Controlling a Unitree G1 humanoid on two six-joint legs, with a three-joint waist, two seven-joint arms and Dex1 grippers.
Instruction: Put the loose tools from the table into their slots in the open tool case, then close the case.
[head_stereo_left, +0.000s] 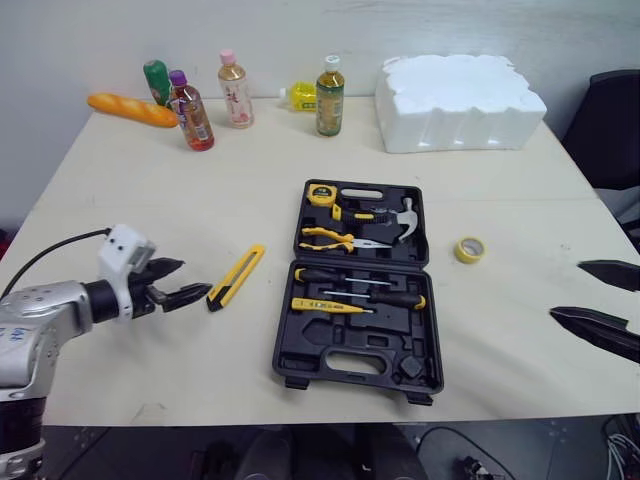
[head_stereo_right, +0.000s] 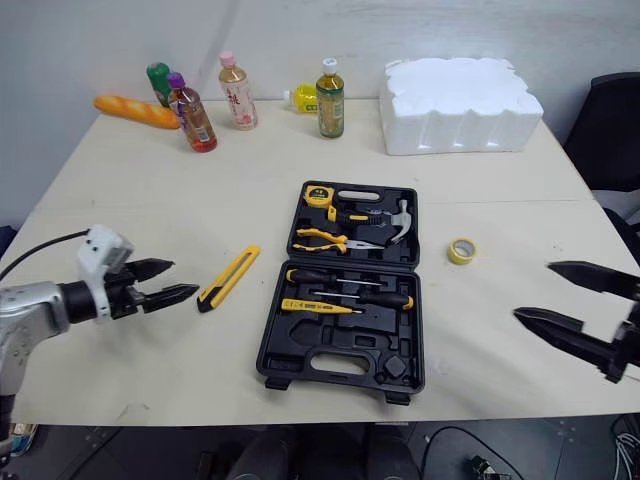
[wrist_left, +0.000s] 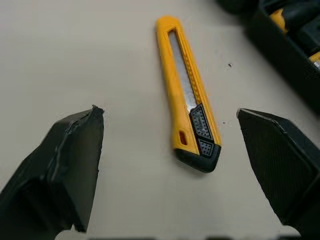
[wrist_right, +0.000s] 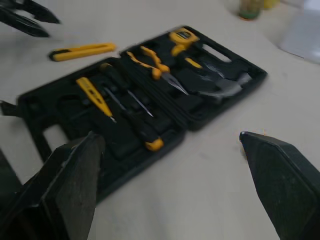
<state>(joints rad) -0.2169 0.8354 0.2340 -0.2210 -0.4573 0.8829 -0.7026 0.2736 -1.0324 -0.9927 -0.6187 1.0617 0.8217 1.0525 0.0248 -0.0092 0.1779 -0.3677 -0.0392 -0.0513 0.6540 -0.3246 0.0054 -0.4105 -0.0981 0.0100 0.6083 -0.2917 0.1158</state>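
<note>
A yellow utility knife (head_stereo_left: 237, 276) lies on the table left of the open black tool case (head_stereo_left: 360, 285). The case holds a tape measure, pliers, a hammer, screwdrivers and a yellow tester. A roll of yellow tape (head_stereo_left: 470, 249) sits on the table right of the case. My left gripper (head_stereo_left: 178, 283) is open, its tips just short of the knife's black end (wrist_left: 200, 150), nothing between its fingers. Over the table's right edge my right gripper (head_stereo_left: 600, 297) hangs open and holds nothing, well right of the case (wrist_right: 140, 105).
At the back of the table stand several drink bottles (head_stereo_left: 190, 112), a baguette (head_stereo_left: 132, 109) and a white foam block (head_stereo_left: 458, 100). A black chair (head_stereo_left: 612, 130) is beyond the right edge.
</note>
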